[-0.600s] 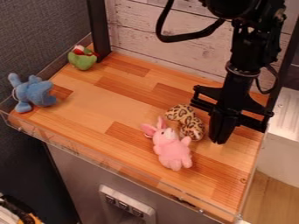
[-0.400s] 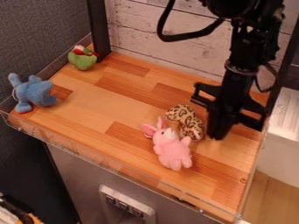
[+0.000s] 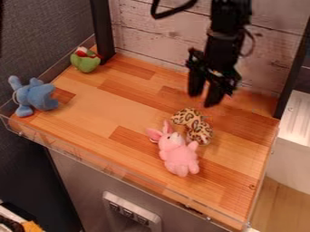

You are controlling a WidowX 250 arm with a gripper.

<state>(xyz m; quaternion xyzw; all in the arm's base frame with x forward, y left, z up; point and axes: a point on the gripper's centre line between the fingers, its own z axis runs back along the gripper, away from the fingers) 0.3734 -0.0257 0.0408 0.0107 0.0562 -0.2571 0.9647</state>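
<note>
Above the back right of the wooden surface hangs my black gripper (image 3: pixel 202 99), its two fingers apart with nothing between them. Just below it in the view lies a leopard-print plush (image 3: pixel 192 126), curved in shape and not touched by the gripper. A pink plush rabbit (image 3: pixel 177 154) lies against its front left side, ears toward the back left. At the left end of the surface is a blue plush toy (image 3: pixel 36 96). A green plush with a red and white part (image 3: pixel 85 60) sits in the back left corner.
The wooden table (image 3: pixel 109 111) has a low clear rim (image 3: pixel 130 176) along its front. A whitewashed plank wall (image 3: pixel 157 38) stands behind, with a black post (image 3: pixel 102 29) at the back left and another at the right.
My gripper has risen from beside the leopard-print plush and moved back and to the left, and its fingers now stand visibly apart. The plush toys look unmoved.
</note>
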